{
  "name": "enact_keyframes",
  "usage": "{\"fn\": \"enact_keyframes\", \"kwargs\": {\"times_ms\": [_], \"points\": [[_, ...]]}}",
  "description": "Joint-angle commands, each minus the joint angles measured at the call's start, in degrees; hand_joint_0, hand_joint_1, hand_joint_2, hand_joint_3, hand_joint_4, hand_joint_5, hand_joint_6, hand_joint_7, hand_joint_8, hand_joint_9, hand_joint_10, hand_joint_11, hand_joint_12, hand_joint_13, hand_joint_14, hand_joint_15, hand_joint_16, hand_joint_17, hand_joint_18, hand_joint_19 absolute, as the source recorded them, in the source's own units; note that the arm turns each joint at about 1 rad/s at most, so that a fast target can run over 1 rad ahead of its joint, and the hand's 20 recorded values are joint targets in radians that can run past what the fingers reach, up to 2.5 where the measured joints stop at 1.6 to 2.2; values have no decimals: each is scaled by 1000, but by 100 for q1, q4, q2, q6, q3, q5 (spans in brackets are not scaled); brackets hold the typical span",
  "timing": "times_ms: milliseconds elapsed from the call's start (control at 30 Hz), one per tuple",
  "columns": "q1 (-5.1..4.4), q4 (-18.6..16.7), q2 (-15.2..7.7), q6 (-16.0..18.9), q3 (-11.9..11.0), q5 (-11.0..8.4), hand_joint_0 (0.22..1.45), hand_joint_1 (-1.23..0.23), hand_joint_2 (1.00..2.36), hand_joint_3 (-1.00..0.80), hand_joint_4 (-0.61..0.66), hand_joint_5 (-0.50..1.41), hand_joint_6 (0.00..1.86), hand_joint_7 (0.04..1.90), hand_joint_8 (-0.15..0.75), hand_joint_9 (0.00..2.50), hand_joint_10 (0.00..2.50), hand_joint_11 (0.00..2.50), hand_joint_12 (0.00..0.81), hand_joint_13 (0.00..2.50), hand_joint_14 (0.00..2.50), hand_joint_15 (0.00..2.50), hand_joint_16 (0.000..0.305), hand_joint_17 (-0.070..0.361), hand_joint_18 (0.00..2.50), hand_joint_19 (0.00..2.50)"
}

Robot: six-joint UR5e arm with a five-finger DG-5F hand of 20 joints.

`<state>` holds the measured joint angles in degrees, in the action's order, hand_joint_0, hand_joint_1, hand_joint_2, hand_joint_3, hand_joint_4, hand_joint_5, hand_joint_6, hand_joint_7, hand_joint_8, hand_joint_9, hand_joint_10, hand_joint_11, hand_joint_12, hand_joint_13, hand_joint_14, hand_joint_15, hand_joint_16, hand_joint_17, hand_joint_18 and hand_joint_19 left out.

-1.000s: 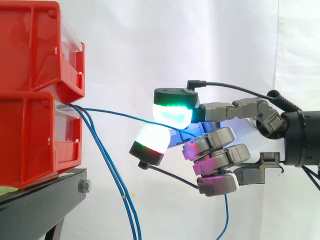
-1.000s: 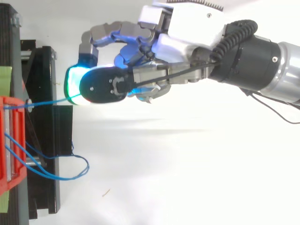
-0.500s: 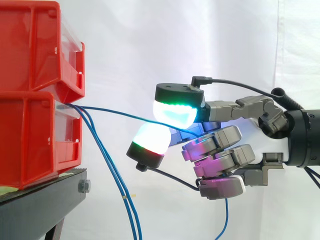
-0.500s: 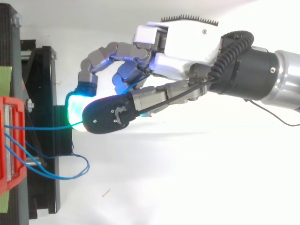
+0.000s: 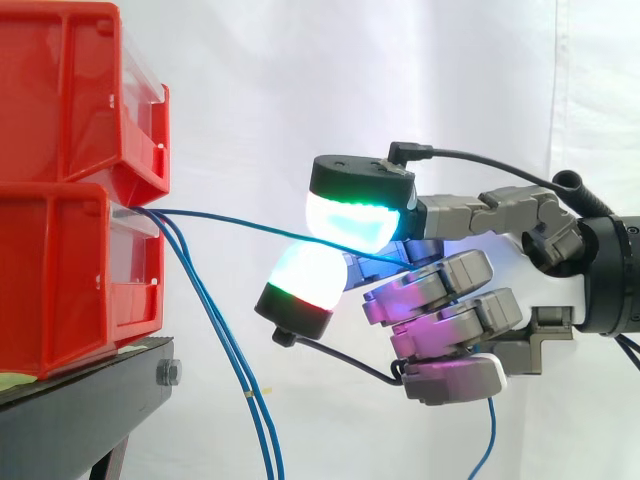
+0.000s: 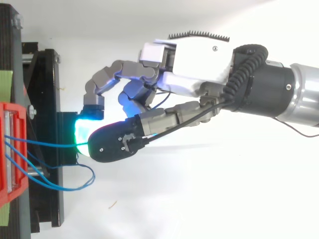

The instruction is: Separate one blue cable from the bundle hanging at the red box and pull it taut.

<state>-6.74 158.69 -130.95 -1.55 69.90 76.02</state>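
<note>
One blue cable (image 5: 235,223) runs almost straight from the front of the lower red bin (image 5: 70,280) to my hand (image 5: 440,300). The cable passes between two glowing fingertips (image 5: 350,215), which pinch it, and its free end hangs down behind the curled fingers (image 5: 485,445). The other blue cables (image 5: 225,355) droop from the same bin toward the floor. In the top view the hand (image 6: 189,84) reaches left toward the bin (image 6: 12,149), and the pinched cable (image 6: 47,143) stretches across the black stand (image 6: 50,99).
A second red bin (image 5: 75,95) sits stacked on the lower one. The black stand (image 5: 90,410) carries both. A loose loop of blue cable (image 6: 79,179) lies by the stand in the top view. A white curtain hangs behind.
In the top view the hand has swung down the picture with the cable. In the side view it has shifted slightly right, and the cable has drawn straighter.
</note>
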Motion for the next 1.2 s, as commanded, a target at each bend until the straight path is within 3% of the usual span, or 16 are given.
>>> {"fn": "enact_keyframes", "kwargs": {"times_ms": [0, 100, 233, 400, 533, 633, 800, 933, 1100, 1167], "points": [[-3, 4, -1, -3, -3, 0, 637, -684, 1013, -69, 168, -200, 888, 893, 378, 866, 1581, 1162, 396, 1217, 1261, 1301, 55, 123, 1396, 1182], [-11, -5, -1, -12, -3, 0, 638, -691, 1013, -64, 171, -200, 891, 891, 377, 862, 1610, 1170, 398, 1223, 1262, 1292, 55, 124, 1400, 1178], [-3, 13, -1, -3, -3, 0, 604, -667, 1013, -298, 182, -203, 879, 927, 335, 880, 1414, 1335, 352, 1208, 1153, 1412, 47, 105, 1327, 1247], [-29, 4, -1, -12, 6, 0, 595, -628, 1007, -398, 195, -192, 868, 967, 331, 917, 1411, 1328, 352, 1235, 1143, 1416, 46, 103, 1327, 1248], [-38, -5, -1, -21, -3, 9, 605, -618, 1009, -385, 186, -188, 879, 991, 329, 921, 1410, 1341, 354, 1249, 1121, 1434, 46, 103, 1341, 1244], [-38, -5, -1, -21, -3, 0, 616, -662, 1014, -273, 155, -185, 896, 1010, 330, 923, 1428, 1348, 356, 1253, 1103, 1461, 46, 103, 1346, 1244], [-47, 13, -1, -12, 6, 0, 617, -720, 1019, -110, 54, -184, 920, 1062, 352, 918, 1583, 1285, 371, 1285, 1085, 1447, 51, 114, 1395, 1200], [-38, 13, -1, -12, -3, 0, 646, -786, 1019, 5, -104, -187, 933, 1206, 344, 938, 1675, 1244, 370, 1308, 1113, 1442, 51, 114, 1415, 1208], [-47, -5, -1, -12, -3, 0, 651, -787, 1018, 21, -198, -181, 940, 1176, 329, 970, 1677, 1259, 366, 1321, 1145, 1442, 51, 114, 1432, 1213], [-47, -5, -1, -12, -3, 0, 632, -768, 1019, -109, -95, -185, 934, 1105, 324, 974, 1600, 1341, 358, 1311, 1130, 1486, 48, 107, 1407, 1247]]}}
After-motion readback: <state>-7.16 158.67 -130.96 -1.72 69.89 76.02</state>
